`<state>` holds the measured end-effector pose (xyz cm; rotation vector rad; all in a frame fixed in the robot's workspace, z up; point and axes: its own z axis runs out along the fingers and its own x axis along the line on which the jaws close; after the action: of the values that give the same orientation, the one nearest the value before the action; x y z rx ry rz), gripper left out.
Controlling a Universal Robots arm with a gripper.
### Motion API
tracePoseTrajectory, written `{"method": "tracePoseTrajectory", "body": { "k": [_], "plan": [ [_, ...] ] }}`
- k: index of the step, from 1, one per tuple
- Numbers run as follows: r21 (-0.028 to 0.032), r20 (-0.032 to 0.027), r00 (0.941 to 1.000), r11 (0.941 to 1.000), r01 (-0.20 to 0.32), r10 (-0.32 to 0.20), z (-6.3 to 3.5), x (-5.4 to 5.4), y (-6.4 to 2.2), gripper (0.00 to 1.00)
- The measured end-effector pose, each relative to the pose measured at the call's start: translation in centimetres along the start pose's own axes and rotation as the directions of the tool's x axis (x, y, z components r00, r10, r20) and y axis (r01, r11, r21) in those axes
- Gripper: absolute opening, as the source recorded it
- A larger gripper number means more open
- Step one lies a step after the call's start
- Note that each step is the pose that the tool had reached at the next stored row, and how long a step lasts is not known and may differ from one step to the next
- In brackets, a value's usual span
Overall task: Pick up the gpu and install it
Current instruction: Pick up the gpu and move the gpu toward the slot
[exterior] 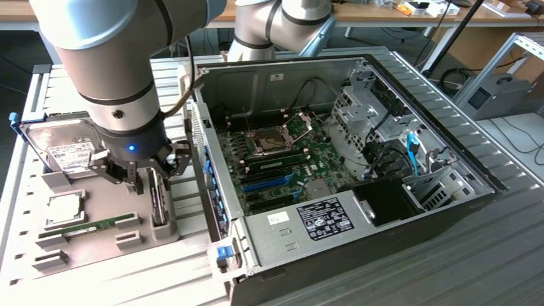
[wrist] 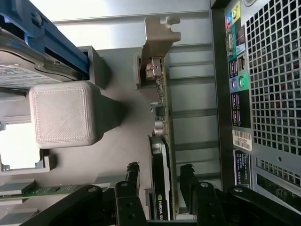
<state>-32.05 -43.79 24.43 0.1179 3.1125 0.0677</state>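
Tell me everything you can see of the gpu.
The gpu is a thin card standing on its long edge in a grey holder, beside the computer case. It shows a green circuit-board edge with small components, a black cooler with NVIDIA lettering, and a silvery metal bracket at one end. The open gripper straddles it, one finger on each side, with gaps visible.

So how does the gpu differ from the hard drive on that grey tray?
The gpu stands on its edge; the hard drive is propped with its labelled face showing. The gpu is slim and dark with a silvery bracket; the hard drive is boxy and silver. The open pincer straddles the gpu, not the hard drive. Both rest on the grey tray.
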Motion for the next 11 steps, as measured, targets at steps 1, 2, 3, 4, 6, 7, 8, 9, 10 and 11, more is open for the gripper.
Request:
{"method": "tracePoseTrajectory", "body": {
  "k": [1,2,3,4,6,7,8,9,10,11],
  "plan": [
    [0.0002,-0.0002,1.0000,1.0000,0.000,0.000,0.01,0.00,0.00,0.48],
    [0.0003,-0.0002,1.0000,1.0000,0.000,0.000,0.00,0.00,0.00,0.48],
    [0.0003,-0.0003,1.0000,1.0000,0.000,0.000,0.00,0.00,0.00,0.48],
    [0.0000,0.0001,1.0000,1.0000,0.000,0.000,0.02,-0.06,0.01,0.48],
    [0.0000,0.0000,1.0000,1.0000,0.000,0.000,0.02,-0.06,0.00,0.48],
    [0.0001,-0.0001,1.0000,1.0000,0.000,0.000,0.02,-0.06,0.00,0.48],
    [0.0000,0.0000,1.0000,1.0000,0.000,0.000,0.09,-0.07,0.01,0.48],
    [0.0001,-0.0001,1.0000,1.0000,0.000,0.000,0.24,-0.07,0.00,0.48],
    [0.0003,-0.0002,1.0000,1.0000,0.000,0.000,0.25,-0.06,-0.01,0.48],
    [0.0002,-0.0002,1.0000,1.0000,0.000,0.000,0.25,-0.06,-0.01,0.48]
  ]
}}
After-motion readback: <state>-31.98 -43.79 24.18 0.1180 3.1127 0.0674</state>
